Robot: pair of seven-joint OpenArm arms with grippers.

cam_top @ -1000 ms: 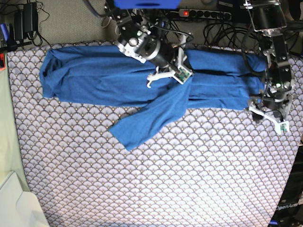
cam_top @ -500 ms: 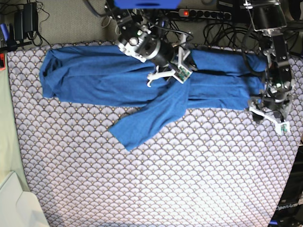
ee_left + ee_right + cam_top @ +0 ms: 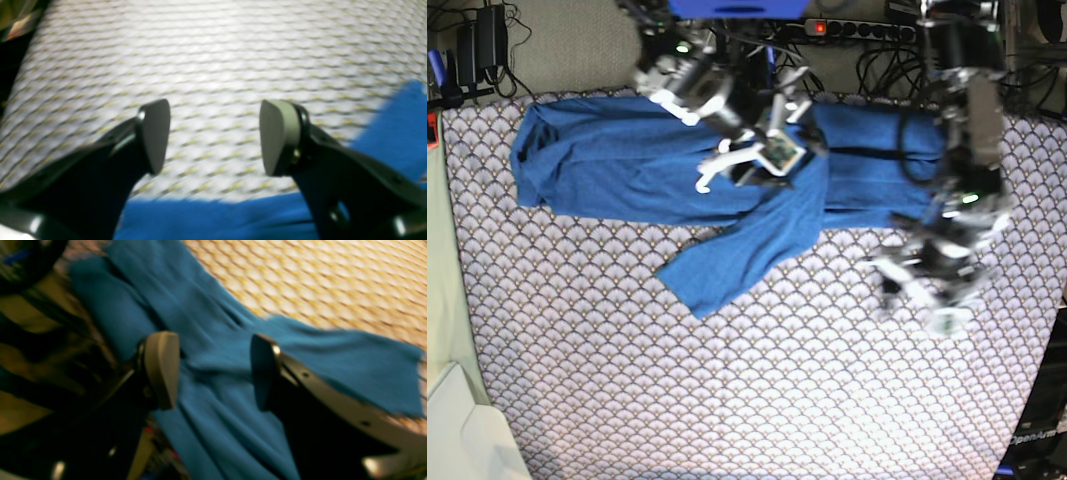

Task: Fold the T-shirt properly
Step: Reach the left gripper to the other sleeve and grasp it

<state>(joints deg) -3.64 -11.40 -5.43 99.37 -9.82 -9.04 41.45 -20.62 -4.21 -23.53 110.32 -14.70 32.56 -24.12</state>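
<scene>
The blue T-shirt (image 3: 607,160) lies in a long band across the back of the scallop-patterned tablecloth (image 3: 777,380). One sleeve (image 3: 737,250) slants out toward the front left. My right gripper (image 3: 213,370) hovers open over the shirt's middle folds (image 3: 213,426), with nothing between its fingers. My left gripper (image 3: 213,136) is also open and empty above bare tablecloth, with the shirt's edge (image 3: 217,216) just behind it. In the base view the left gripper (image 3: 924,292) is a blur in front of the shirt's right end.
A power strip (image 3: 857,28) and tangled cables run behind the table's back edge. Black adapters (image 3: 477,45) sit at the back left. A white object (image 3: 462,435) pokes in at the front left corner.
My right gripper has opened and shifted left over the shirt. The left arm has swung from the table's right edge inward and toward the front, over the cloth. The shirt has hardly moved.
</scene>
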